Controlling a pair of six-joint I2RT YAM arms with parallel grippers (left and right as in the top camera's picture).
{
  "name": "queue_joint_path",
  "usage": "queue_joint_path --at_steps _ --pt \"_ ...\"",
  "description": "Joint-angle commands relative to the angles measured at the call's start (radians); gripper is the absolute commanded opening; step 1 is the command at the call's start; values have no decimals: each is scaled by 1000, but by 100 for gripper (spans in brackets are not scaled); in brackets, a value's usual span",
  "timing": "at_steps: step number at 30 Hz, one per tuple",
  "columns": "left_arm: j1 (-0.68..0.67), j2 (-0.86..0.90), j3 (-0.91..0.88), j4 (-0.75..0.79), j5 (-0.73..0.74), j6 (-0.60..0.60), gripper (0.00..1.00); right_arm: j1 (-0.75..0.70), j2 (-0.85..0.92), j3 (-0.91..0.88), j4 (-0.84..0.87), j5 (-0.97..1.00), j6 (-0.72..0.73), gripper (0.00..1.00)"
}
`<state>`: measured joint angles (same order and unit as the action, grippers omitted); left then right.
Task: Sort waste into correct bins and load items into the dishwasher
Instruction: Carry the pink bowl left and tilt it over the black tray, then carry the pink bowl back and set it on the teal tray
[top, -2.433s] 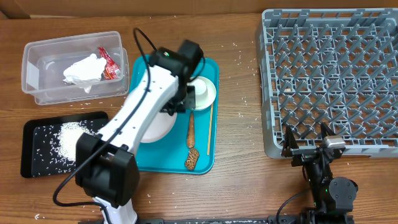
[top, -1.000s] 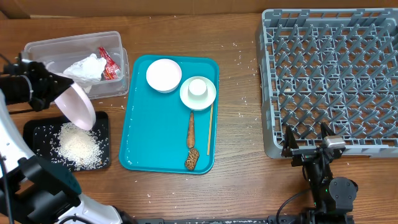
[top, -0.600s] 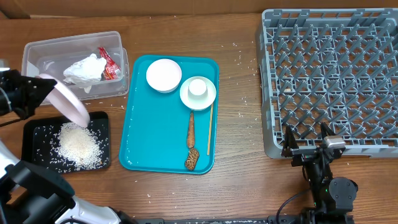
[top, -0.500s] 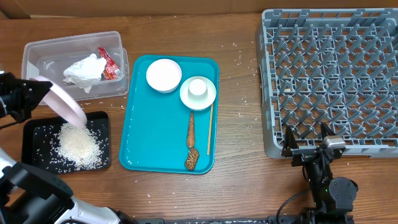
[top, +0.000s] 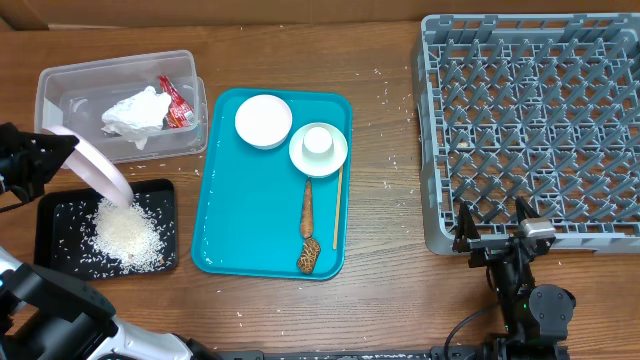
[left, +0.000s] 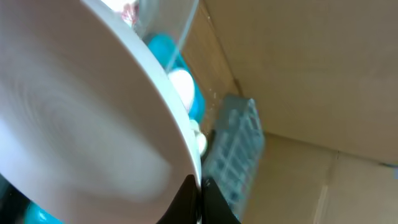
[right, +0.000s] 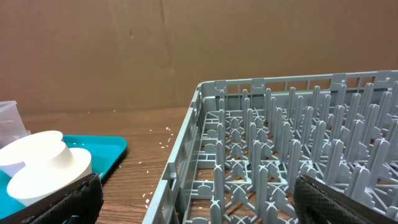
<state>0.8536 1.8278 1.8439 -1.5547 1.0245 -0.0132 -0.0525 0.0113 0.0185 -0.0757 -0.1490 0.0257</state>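
White plate (top: 100, 172), pinched by left jaws, overhangs black tray (top: 52, 232) overhead; right jaws spread.

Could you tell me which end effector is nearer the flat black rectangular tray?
Left. The left end effector tilts a large round white plate over that tray; the right end effector sits beside the grey dish rack.

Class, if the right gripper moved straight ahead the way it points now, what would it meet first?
Probably the grey dish rack: the open right gripper faces its near wall and pegs, though depth is unclear.
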Motion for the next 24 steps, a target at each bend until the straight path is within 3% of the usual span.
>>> queue_joint_path --at_steps 1,5,11,18,24 --pt "3 -22 23 -79 178 128 4 -6 -1 -10 5 9 -4 100" --pt "10 -21 23 -70 136 98 4 -6 -1 -10 5 9 -3 100" --pt "-14 -31 23 -135 93 164 4 -6 -1 -10 5 9 -4 100" --pt "-102 -64 23 -135 54 192 4 -6 -1 -10 5 9 -3 100" --pt "-225 -77 23 -135 -72 161 4 -6 -1 -10 5 9 -4 100"
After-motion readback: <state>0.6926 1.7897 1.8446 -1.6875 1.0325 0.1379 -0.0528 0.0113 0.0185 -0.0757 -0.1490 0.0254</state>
